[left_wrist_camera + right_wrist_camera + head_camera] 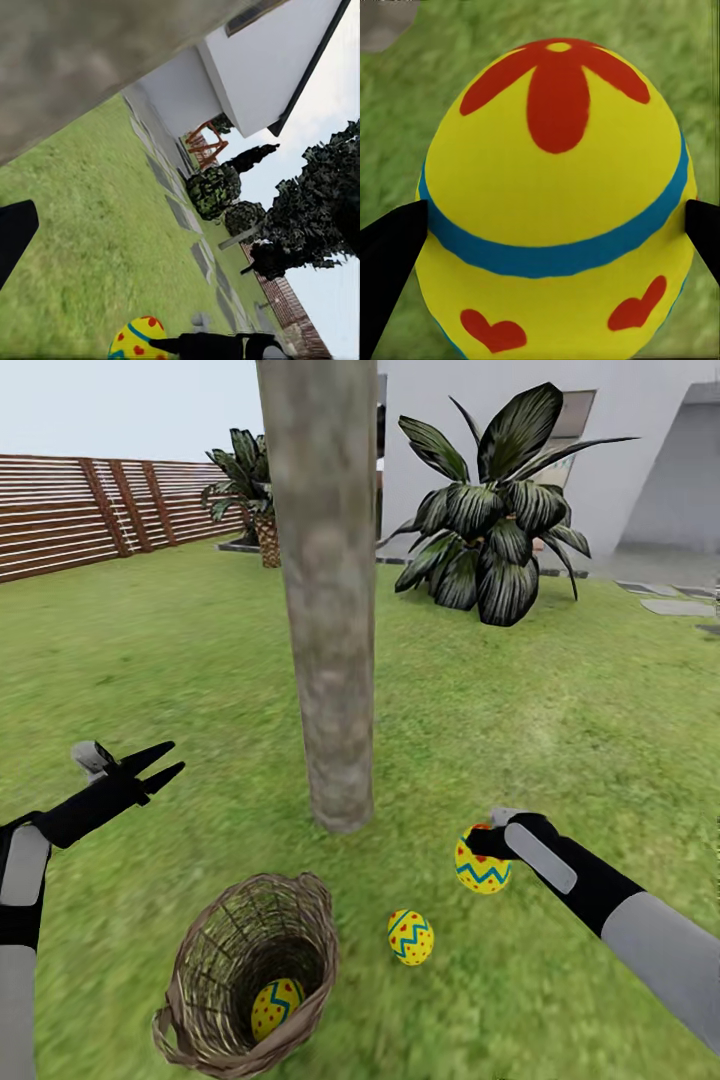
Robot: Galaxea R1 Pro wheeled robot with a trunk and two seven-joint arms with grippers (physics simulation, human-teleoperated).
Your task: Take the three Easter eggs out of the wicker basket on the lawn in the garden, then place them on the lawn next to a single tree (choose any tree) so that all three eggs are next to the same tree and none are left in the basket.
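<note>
The tree's pale grey trunk (330, 610) rises from the lawn (150, 660) straight ahead. The wicker basket (205, 1000) stands upright on the grass in front of it, with one Easter egg (277, 1006) inside. A second egg (411, 937) rests on the grass to the right of the basket. My right gripper (478, 846) (547, 240) is shut on a third egg (482, 868) (555, 195) low over the grass, just right of the trunk's base. That held egg (139, 341) also appears in the left wrist view. To the left of the trunk, my left gripper (176, 756) hangs open and empty.
Behind the tree stands a large dark striped-leaf plant (500, 530), with a smaller one (250, 490) near the slatted brown fence (90, 510). The white house (620, 440) and grey stepping stones (680, 605) lie at the far right. Open grass spreads around the trunk.
</note>
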